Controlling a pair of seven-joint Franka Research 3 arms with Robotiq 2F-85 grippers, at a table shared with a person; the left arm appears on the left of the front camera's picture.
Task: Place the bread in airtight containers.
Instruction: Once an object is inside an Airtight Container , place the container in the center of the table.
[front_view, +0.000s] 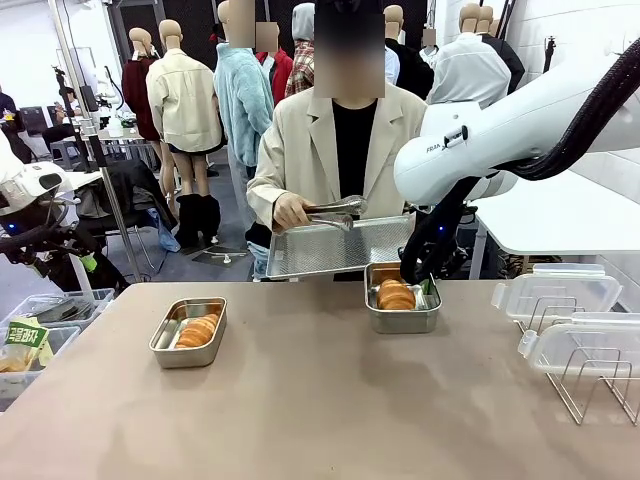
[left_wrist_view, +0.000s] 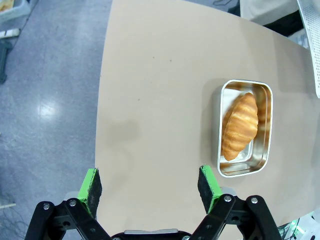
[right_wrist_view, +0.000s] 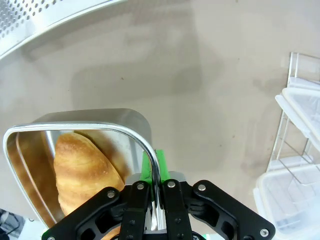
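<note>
Two steel airtight containers stand lidless on the brown table, and each holds one bread roll. In the left container lies a golden bread. My left gripper hovers open high above the table, with that container and its bread off to its side. The right container holds the other bread. My right gripper is shut on that container's rim at its right corner. The right wrist view shows the fingers pinching the container's thin rim, beside the bread.
Across the table a person holds a perforated steel tray and metal tongs just behind the right container. Clear plastic lids rest in a wire rack at the table's right. Plastic bins sit off the table's left edge.
</note>
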